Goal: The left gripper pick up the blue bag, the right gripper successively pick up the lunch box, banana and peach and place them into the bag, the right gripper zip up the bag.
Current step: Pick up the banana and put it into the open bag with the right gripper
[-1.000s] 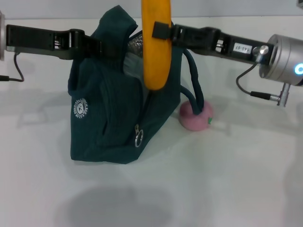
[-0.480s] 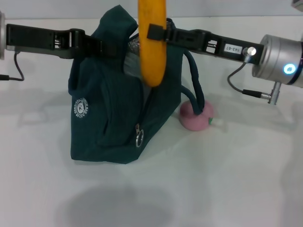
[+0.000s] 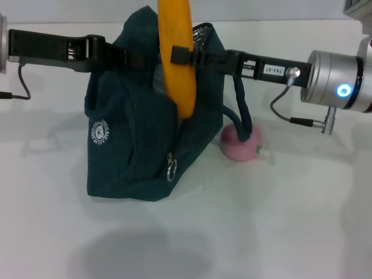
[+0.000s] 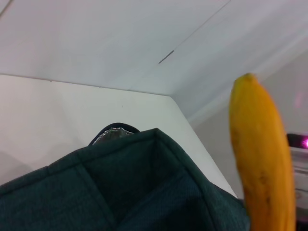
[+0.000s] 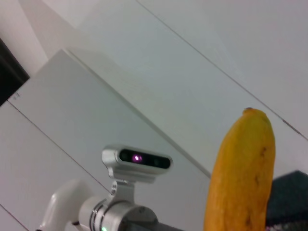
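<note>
One long, curved yellow-orange banana (image 3: 177, 58), brown-specked.

One bag, one banana, one peach and two robot pincers on a white worktop (image 3: 279, 232).
There is a single dark teal-blue bag (image 3: 133, 157) carrying one round white logo (image 3: 99, 133) and one metal ring zipper pull (image 3: 170, 170). One yellow-orange banana (image 3: 177, 58) is in view, and one pink peach (image 3: 241, 144). Two black pincers are counted: the left pincer (image 3: 125, 60) and the right pincer (image 3: 180, 56). One blue light (image 3: 344, 90) glows on the right wrist.
</note>
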Tool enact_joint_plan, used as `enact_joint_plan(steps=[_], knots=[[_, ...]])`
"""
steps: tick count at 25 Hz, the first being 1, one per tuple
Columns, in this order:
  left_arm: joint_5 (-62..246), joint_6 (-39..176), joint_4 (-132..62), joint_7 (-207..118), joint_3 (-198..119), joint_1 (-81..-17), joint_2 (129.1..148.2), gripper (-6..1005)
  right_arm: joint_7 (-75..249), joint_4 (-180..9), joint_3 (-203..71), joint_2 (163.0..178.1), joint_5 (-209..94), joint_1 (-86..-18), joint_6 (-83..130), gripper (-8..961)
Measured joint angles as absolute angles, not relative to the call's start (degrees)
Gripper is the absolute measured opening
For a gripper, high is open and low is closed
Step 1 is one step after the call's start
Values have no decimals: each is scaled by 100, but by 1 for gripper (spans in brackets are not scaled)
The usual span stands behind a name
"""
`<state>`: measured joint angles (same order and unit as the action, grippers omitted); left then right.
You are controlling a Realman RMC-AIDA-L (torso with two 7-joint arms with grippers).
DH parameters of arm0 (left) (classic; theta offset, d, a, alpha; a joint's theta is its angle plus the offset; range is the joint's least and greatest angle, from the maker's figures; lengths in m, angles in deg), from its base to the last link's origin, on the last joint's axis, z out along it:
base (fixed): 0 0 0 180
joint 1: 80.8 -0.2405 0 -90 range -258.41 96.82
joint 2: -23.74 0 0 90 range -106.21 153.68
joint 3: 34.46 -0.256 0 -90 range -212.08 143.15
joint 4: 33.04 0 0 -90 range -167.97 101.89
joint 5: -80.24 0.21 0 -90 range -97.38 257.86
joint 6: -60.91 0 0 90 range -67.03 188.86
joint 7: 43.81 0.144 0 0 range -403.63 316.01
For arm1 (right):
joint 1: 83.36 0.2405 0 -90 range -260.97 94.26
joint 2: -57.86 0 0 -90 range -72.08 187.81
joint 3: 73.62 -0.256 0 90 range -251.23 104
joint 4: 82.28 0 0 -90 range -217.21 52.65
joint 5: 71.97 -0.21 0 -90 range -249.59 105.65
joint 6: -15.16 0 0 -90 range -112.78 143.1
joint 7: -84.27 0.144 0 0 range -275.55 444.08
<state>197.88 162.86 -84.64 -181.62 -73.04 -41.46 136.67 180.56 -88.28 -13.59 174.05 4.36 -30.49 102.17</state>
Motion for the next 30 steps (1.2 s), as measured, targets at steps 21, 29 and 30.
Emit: enact_joint_plan(steps=[21, 29, 30], knots=[[19790, 16297, -8464, -18154, -7304, -4158, 13662, 33, 17986, -8898, -1280, 17406, 420, -3121, 10008, 548], [19777, 16343, -8463, -18153, -7304, -4160, 13652, 33, 17981, -9002, -1284, 17405, 431, -3122, 10129, 557], [19777, 16344, -8463, -18153, -7304, -4158, 13651, 33, 17980, -9021, -1283, 17405, 440, -3121, 10147, 558]])
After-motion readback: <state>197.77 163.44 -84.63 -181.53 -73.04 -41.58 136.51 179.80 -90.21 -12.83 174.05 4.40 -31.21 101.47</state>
